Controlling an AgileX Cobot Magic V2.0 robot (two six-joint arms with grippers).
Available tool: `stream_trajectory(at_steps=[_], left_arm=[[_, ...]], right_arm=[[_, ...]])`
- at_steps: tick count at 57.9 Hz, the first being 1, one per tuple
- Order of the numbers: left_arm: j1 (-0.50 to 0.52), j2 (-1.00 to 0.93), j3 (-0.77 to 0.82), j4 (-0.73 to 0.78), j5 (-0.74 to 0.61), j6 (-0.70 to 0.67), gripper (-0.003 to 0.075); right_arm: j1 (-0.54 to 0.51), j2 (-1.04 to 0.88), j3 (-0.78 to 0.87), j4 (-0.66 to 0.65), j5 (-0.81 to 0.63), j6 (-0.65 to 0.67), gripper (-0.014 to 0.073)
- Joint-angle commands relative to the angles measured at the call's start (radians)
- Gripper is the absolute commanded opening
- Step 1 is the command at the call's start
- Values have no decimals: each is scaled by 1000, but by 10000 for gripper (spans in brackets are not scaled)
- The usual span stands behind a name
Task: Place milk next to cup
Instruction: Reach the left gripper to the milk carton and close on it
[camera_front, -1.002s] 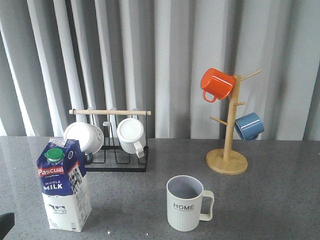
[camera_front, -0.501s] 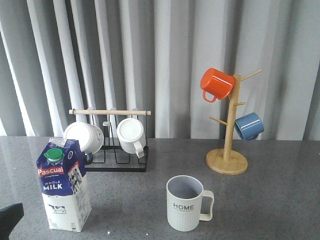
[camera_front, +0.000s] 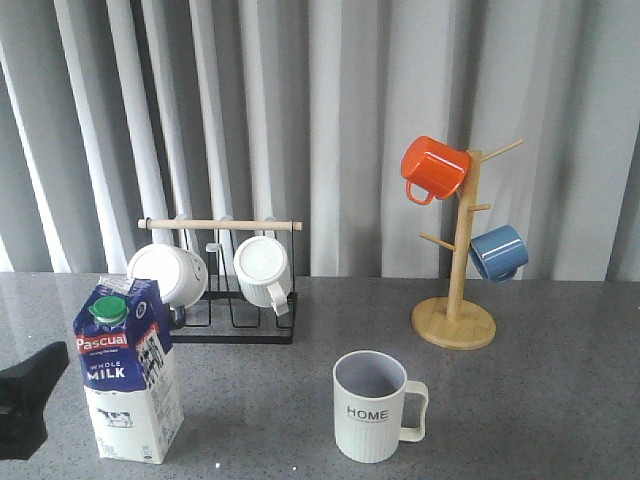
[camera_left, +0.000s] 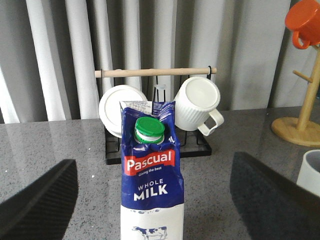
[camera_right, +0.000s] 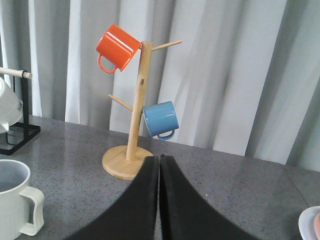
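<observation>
The milk (camera_front: 130, 372) stands upright on the grey table at the front left, its green cap toward the camera. The cup (camera_front: 372, 408) with "HOME" lettering stands at the front centre, handle to the right, well apart from the milk. My left gripper (camera_left: 153, 160) is open, with the milk (camera_left: 152, 185) standing between and beyond its wide-spread fingers, not touching them. One of its fingers (camera_front: 25, 400) shows at the front view's left edge, beside the carton. My right gripper (camera_right: 160, 158) is shut and empty, right of the cup (camera_right: 12, 205).
A black wire rack (camera_front: 235, 325) with a wooden bar holds two white mugs behind the milk. A wooden mug tree (camera_front: 455, 320) at the back right carries an orange mug (camera_front: 433, 168) and a blue mug (camera_front: 498, 252). Grey curtains hang behind the table.
The left gripper's dark finger has risen further into the front view at the lower left, closer to the milk. Milk and cup have not moved.
</observation>
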Motion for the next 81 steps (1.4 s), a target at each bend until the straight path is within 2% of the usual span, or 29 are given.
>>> stream_trajectory(at_steps=[1, 16, 24, 36, 40, 44, 57, 71, 81], left_arm=[[-6, 54, -35, -5, -86, 6, 587], [-6, 181, -35, -5, -161, 6, 587], [-14, 200, -35, 4, -234, -64, 587], [-112, 237, -35, 226, -358, -73, 587], [-130, 257, -35, 250, -401, -73, 587], [-133, 275, -35, 225, -417, -74, 587], [-133, 311, -35, 14, -474, -33, 587], [-133, 369, -35, -4, -510, -32, 587], [-133, 418, -35, -65, -587, -16, 587]], right_arm=[[-8, -2, -27, 2, -50, -8, -4], [-8, -2, -27, 2, -50, -8, -4], [-8, -2, -27, 2, -50, -8, -4], [-8, -2, -27, 2, -50, -8, -4], [-8, -2, -27, 2, -50, -8, -4], [-8, -2, -27, 2, -50, -8, -4], [-8, -2, -27, 2, -50, -8, -4], [-8, -2, -27, 2, -50, -8, -4], [-8, -2, -27, 2, -50, -8, -4]])
